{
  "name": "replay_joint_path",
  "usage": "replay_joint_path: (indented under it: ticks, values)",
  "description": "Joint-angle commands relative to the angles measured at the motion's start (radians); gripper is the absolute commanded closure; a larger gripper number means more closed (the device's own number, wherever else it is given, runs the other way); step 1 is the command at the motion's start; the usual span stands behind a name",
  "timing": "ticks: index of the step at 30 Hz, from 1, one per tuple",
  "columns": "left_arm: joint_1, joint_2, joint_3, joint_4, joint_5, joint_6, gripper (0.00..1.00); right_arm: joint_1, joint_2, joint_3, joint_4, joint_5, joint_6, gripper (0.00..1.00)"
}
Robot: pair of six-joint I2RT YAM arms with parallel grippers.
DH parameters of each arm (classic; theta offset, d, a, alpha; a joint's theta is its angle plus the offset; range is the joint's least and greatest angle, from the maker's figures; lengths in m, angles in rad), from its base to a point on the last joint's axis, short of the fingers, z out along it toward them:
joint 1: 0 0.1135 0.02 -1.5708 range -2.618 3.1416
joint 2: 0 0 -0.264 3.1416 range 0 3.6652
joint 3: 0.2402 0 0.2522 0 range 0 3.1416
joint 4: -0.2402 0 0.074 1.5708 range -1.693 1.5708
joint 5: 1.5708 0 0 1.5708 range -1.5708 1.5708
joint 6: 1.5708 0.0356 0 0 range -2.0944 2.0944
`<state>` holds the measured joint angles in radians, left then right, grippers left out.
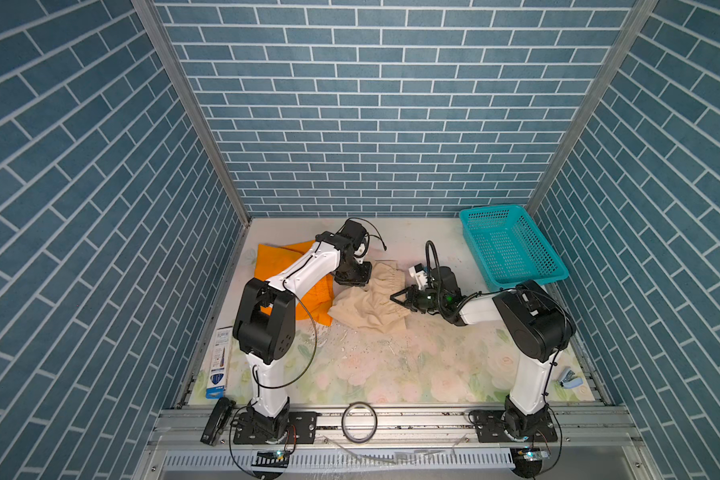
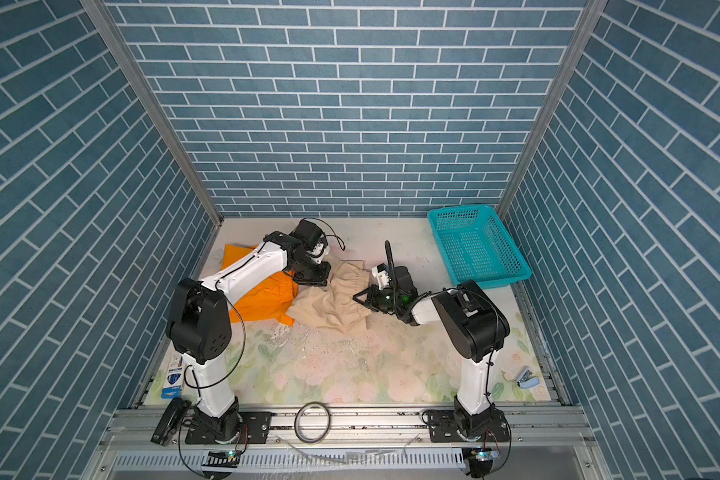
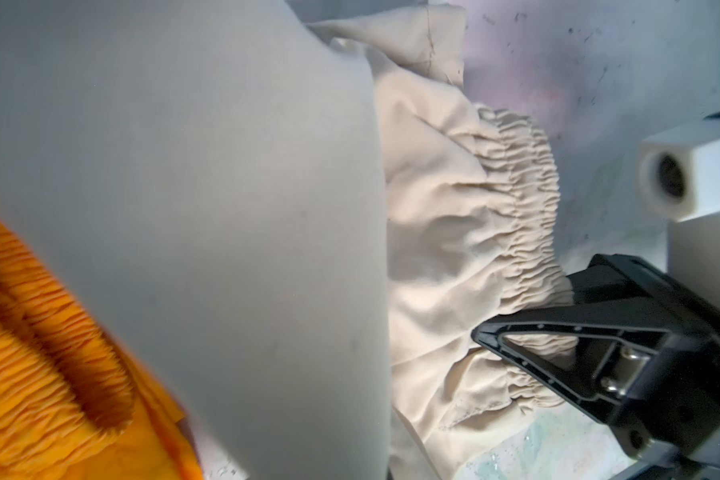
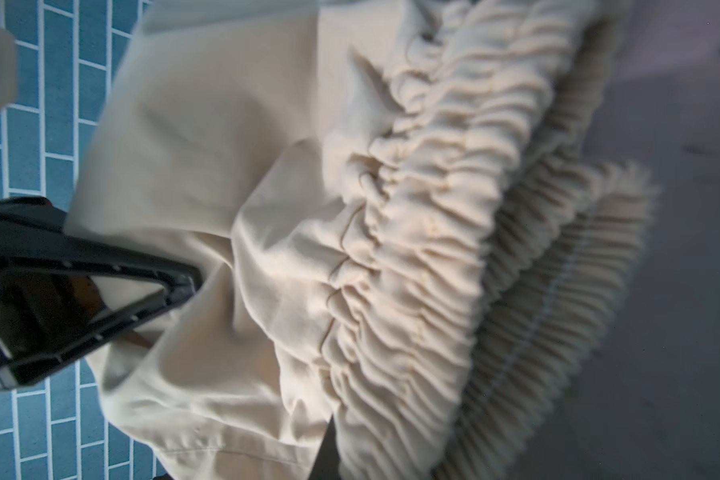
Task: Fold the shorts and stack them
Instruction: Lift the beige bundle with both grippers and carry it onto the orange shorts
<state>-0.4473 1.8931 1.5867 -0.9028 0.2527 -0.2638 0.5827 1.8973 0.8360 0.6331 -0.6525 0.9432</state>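
The beige shorts [image 1: 366, 305] [image 2: 329, 309] lie crumpled mid-table, their gathered elastic waistband [image 3: 524, 187] turned toward the right arm. My right gripper [image 1: 395, 298] [image 2: 357, 298] is shut on that waistband; its black finger [image 3: 558, 320] presses into the gathers. My left gripper [image 1: 352, 279] [image 2: 313, 279] is shut on the far left edge of the beige cloth [image 4: 267, 249], and its finger [image 4: 100, 257] meets the fabric. The orange shorts [image 1: 314, 297] [image 2: 262, 301] [image 3: 38, 353] lie flat at the left, partly under my left arm and touching the beige pair.
A teal perforated basket [image 1: 524, 279] stands empty at the back right corner. A blue-and-white packet [image 1: 219, 361] lies along the left edge, a tape ring [image 1: 359, 422] on the front rail, and a small blue stapler [image 1: 568, 379] at the front right.
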Motion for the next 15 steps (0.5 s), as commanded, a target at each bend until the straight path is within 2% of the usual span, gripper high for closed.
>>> replay_joint_path:
  ticks: [1,6,13,15]
  values:
    - [0.053,-0.070,0.021,-0.155,-0.051,0.075,1.00,0.048,-0.008,0.104,-0.002,0.044,0.011,1.00]
    - [0.166,-0.129,0.037,-0.166,-0.126,0.163,1.00,0.104,0.078,0.281,-0.045,0.058,-0.026,1.00]
    - [0.298,-0.138,0.155,-0.164,-0.141,0.264,1.00,0.176,0.200,0.503,-0.111,0.068,-0.060,1.00]
    - [0.343,-0.133,0.177,-0.177,-0.090,0.262,1.00,0.195,0.237,0.562,-0.129,0.055,-0.055,1.00]
